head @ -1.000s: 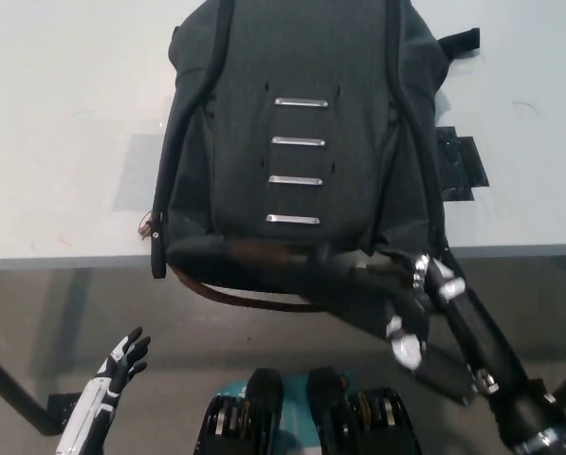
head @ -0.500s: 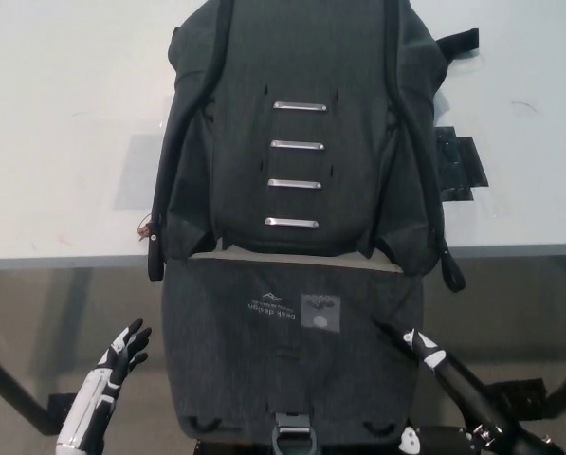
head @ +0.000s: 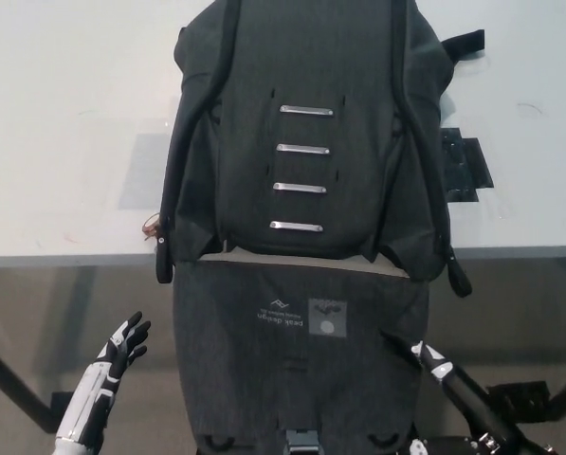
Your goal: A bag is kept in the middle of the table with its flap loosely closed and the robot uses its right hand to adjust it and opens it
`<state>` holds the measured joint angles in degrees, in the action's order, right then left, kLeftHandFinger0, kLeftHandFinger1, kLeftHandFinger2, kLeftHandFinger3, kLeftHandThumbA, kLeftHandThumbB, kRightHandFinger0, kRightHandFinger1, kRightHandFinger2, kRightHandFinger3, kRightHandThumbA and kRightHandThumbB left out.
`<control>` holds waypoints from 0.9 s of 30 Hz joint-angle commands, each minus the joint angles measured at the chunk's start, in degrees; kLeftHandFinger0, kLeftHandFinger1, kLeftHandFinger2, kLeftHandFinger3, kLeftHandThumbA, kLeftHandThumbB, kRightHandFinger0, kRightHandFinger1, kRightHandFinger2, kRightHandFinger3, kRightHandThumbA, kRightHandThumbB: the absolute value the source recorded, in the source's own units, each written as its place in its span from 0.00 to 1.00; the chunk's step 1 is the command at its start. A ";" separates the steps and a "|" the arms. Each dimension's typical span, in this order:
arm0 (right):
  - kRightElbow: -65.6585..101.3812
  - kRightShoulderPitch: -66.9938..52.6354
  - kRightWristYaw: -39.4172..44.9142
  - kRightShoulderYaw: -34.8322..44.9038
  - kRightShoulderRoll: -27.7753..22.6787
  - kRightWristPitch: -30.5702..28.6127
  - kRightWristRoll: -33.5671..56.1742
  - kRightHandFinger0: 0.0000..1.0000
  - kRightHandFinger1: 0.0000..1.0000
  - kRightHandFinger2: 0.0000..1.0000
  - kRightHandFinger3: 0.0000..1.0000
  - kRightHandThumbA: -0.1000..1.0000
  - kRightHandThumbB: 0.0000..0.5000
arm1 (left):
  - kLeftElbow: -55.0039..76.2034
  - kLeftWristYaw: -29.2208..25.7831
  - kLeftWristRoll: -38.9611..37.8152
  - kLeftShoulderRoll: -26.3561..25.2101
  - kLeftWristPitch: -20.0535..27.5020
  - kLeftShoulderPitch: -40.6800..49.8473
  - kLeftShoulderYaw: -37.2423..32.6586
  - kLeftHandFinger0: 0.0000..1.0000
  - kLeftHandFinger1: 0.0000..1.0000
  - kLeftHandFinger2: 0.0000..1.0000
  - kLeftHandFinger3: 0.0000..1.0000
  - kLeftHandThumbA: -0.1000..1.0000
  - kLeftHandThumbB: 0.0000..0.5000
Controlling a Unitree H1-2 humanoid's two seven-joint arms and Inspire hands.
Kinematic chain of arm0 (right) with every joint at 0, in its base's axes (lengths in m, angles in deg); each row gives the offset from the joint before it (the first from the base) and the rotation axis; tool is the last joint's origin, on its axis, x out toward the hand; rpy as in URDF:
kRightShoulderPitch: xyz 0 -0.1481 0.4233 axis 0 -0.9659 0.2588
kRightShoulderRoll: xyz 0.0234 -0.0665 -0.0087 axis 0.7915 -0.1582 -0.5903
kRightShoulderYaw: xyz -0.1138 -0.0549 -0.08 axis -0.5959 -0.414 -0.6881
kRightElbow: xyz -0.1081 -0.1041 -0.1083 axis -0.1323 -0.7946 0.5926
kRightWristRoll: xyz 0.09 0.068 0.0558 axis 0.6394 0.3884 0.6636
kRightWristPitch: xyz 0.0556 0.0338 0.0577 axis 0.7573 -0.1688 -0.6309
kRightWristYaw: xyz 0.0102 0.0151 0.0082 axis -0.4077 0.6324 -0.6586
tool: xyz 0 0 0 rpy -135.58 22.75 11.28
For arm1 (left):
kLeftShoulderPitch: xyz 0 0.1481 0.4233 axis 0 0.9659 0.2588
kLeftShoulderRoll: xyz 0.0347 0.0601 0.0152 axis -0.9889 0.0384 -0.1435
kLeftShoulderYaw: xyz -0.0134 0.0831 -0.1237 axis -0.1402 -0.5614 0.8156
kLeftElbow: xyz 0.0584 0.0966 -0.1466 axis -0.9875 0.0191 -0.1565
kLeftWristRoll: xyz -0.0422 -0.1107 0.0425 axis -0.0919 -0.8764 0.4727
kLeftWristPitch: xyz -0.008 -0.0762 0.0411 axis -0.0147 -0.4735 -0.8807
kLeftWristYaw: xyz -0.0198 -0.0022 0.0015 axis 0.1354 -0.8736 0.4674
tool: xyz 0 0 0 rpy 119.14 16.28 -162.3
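Table (head: 64,142) | bag (head: 301,142) flap (head: 301,360) hanging off edge | right hand (head: 432,358) touching flap

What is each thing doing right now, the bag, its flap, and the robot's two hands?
bag: lying flat on the table.
flap: open, hanging down over the table's front edge.
left hand: open, resting low, holding nothing.
right hand: by the flap's lower right; grip cannot be told.

White table (head: 64,123), grey floor (head: 36,303), black tape patch (head: 465,166).
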<state>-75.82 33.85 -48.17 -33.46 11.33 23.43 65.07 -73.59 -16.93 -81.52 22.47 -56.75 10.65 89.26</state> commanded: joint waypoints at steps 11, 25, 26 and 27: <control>-6.26 -4.57 -8.22 18.84 9.71 -8.13 12.21 1.00 1.00 1.00 1.00 1.00 0.34 | 0.79 0.54 -0.95 -1.14 0.31 -1.64 0.69 1.00 1.00 1.00 1.00 1.00 1.00; -7.71 -4.37 -6.90 23.06 17.00 -16.96 16.99 1.00 1.00 1.00 1.00 1.00 0.50 | 0.74 0.67 -0.87 -1.28 0.43 -1.87 0.60 1.00 1.00 1.00 1.00 1.00 1.00; -7.70 -4.35 -6.86 23.07 16.95 -16.95 17.00 1.00 1.00 1.00 1.00 1.00 0.50 | 0.71 0.65 -0.85 -1.22 0.45 -1.90 0.58 1.00 1.00 1.00 1.00 1.00 1.00; -7.44 -4.63 -6.69 22.67 17.05 -15.98 16.95 1.00 1.00 1.00 1.00 1.00 0.51 | 0.46 0.67 -0.96 -1.19 0.51 -1.96 0.58 1.00 1.00 1.00 1.00 1.00 1.00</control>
<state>-83.87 29.05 -54.46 -10.64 28.07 11.25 79.51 -73.64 -16.93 -81.59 22.33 -56.90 9.80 89.36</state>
